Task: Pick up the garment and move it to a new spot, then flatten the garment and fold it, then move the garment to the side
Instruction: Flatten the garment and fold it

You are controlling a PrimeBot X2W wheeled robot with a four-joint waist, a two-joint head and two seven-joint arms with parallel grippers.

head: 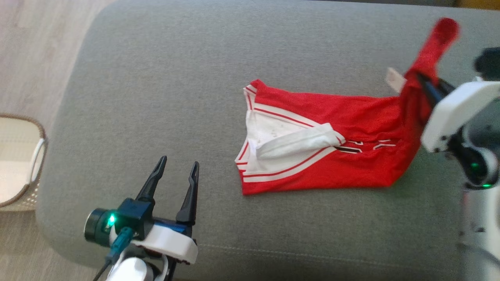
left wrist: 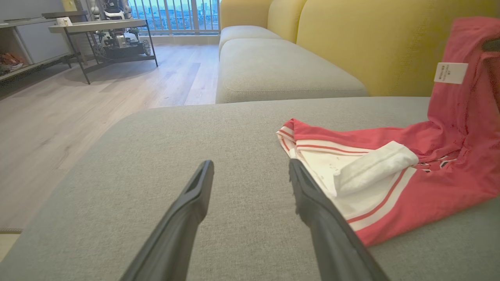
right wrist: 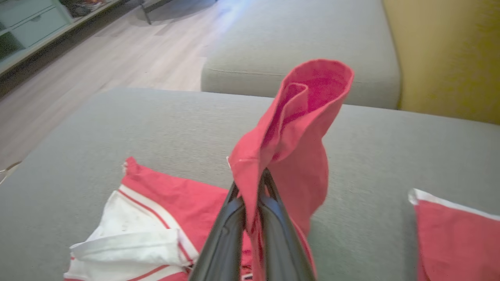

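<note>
The garment is a red jersey with white trim and red stripes, lying partly folded on the grey sofa seat. Its right end is lifted off the seat, pinched in my right gripper, which is shut on the red cloth. In the right wrist view a flap of the garment stands up above the closed fingers. My left gripper hovers open at the lower left, apart from the cloth. In the left wrist view, the garment lies just right of the right finger.
A pale woven basket stands on the wood floor left of the sofa. A yellow backrest rises behind the seat. A second grey seat cushion lies beyond. Another red and white cloth rests at the right.
</note>
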